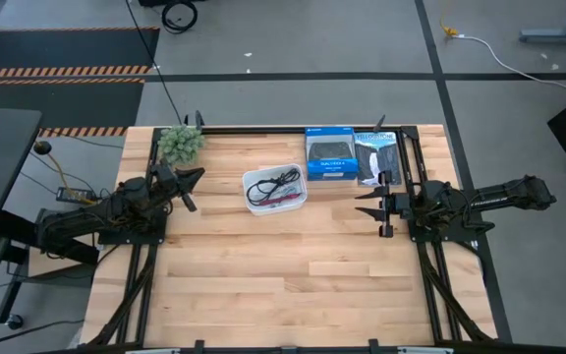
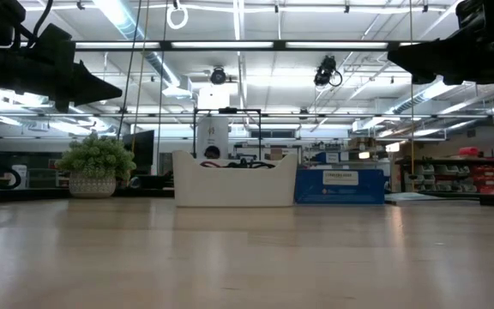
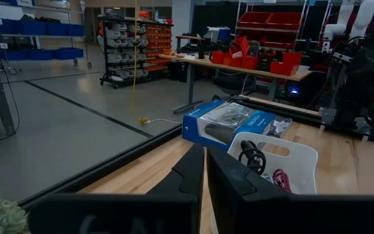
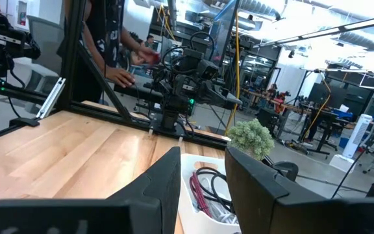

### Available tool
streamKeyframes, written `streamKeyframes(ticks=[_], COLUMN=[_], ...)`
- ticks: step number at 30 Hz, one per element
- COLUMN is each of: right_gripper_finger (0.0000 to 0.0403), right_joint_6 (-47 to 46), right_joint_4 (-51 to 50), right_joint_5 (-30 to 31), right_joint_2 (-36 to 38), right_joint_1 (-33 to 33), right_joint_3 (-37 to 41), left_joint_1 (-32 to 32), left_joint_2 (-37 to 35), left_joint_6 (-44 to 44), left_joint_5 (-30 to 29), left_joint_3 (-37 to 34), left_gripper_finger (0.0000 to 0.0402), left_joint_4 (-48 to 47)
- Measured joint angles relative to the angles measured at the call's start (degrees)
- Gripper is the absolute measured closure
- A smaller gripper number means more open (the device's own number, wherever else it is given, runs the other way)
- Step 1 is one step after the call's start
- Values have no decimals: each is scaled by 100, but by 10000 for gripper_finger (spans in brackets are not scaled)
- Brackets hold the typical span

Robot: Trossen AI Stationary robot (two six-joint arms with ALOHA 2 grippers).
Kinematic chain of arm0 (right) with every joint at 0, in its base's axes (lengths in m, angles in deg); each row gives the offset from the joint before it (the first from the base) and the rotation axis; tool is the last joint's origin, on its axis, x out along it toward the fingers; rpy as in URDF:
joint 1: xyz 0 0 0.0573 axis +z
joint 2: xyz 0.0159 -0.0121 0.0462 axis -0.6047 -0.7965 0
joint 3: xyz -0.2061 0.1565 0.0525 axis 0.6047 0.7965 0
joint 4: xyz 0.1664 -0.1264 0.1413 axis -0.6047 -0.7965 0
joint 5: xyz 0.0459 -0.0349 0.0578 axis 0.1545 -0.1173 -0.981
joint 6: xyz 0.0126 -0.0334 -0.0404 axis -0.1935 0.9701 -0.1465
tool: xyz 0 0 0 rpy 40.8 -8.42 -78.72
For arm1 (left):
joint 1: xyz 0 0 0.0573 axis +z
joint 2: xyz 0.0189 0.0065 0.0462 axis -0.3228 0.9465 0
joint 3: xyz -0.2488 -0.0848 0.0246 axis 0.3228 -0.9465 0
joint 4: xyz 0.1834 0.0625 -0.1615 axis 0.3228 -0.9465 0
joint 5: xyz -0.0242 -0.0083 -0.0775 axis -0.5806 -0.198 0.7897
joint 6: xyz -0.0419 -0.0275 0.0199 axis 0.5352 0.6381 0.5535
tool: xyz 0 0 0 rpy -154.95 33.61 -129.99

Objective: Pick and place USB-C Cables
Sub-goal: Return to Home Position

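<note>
The wooden bench [image 1: 263, 285] carries everything, with a dark frame running along its edges. The left arm [image 1: 96, 211] is folded low over the bench's left edge and the right arm [image 1: 480, 202] over its right edge. Both point inward towards the middle and sit well apart from the things between them.

Beyond the left edge, the right wrist view shows a person in dark clothes [image 4: 102, 26] standing behind the left arm.

A blue retail box [image 1: 329, 155] and a thin dark packet lie side by side against the far edge, towards the far right corner. Just beside the blue box, nearer the bench's middle, stands the white bin [image 2: 234, 184]. A small potted plant [image 1: 181, 143] stands at the far left corner.

The left gripper [image 3: 204, 151] hangs above the bench near the left edge. Its fingers are drawn almost together, with only a sliver between them, and they hold nothing. The right gripper [image 4: 202, 153] hangs near the right edge with its fingers parted by a clear gap, and it too is empty.

The USB-C Cables [image 1: 275, 187] lie inside the white bin. A black cable [image 3: 252, 156] is looped on top with a dark red cable [image 3: 281, 179] beside it. The paler cables cannot be made out against the white walls.
</note>
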Motion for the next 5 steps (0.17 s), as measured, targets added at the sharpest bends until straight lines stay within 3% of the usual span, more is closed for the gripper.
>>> streamKeyframes(ticks=[5], right_gripper_finger=[275], right_joint_6=[0], right_joint_4=[0], right_joint_5=[-1], right_joint_2=[-1], right_joint_1=[1], right_joint_3=[1], left_joint_1=[0], left_joint_2=[0], left_joint_6=[0], left_joint_5=[-1], left_joint_3=[0], left_gripper_finger=[377], left_joint_4=[1])
